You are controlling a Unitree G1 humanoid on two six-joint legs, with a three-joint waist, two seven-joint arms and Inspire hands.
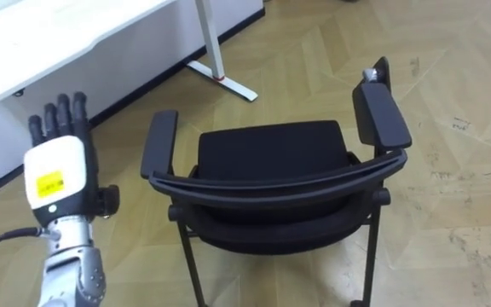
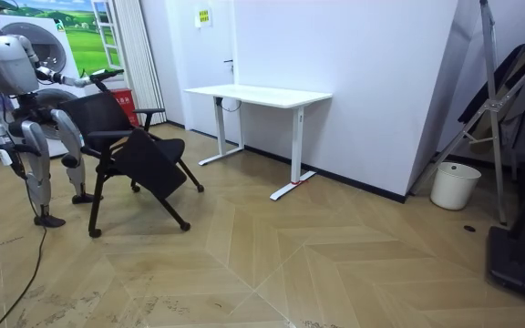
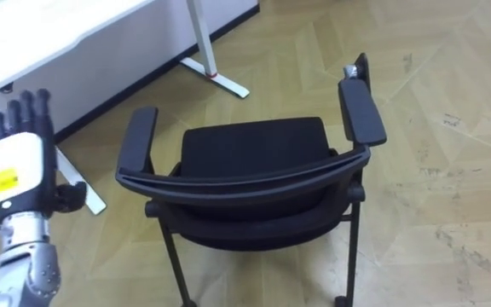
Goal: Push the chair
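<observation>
- Parquet floor (image 1: 459, 188); a white desk (image 1: 75, 34) stands beyond the chair (image 1: 271, 153).
- Left hand (image 1: 56, 166) is raised beside the chair's left armrest, not touching it, fingers straight.
- Right hand (image 2: 5, 157) hangs low.

Floored throughout in pale herringbone wood (image 2: 335, 264), scuffed at the near edge. Closed off at the far side by a plain white wall (image 2: 381, 82), with a white desk (image 2: 258, 94) against it. Far left, pale curtains (image 2: 139, 50); far right, a white bucket (image 2: 454, 185) beside a dark metal stand (image 2: 495, 100).
</observation>
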